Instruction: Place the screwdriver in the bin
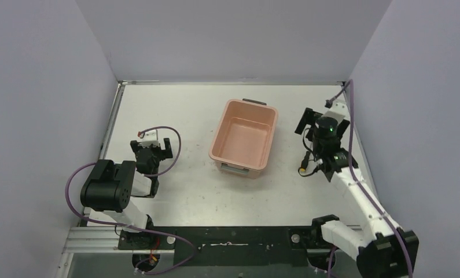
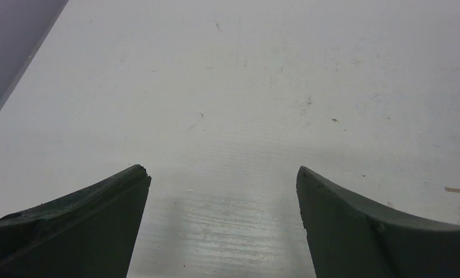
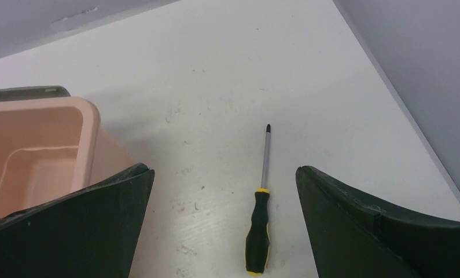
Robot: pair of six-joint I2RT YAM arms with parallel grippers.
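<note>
On the bench (image 1: 175,116) the bin (image 1: 219,130) stands mid-width, toward the far edge. The left hand (image 2: 223,171) is spread and idle near the left edge. The right hand (image 3: 221,169) is spread over the screwdriver (image 3: 258,223), which lies flat between bin and right edge and is only partly hidden from overhead. Lower straight, centre on the handle, then close.

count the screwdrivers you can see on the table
1. The screwdriver lies flat on the table, just right of the bin, seen between the fingers of the open right gripper. From above the right arm covers most of it.
</note>
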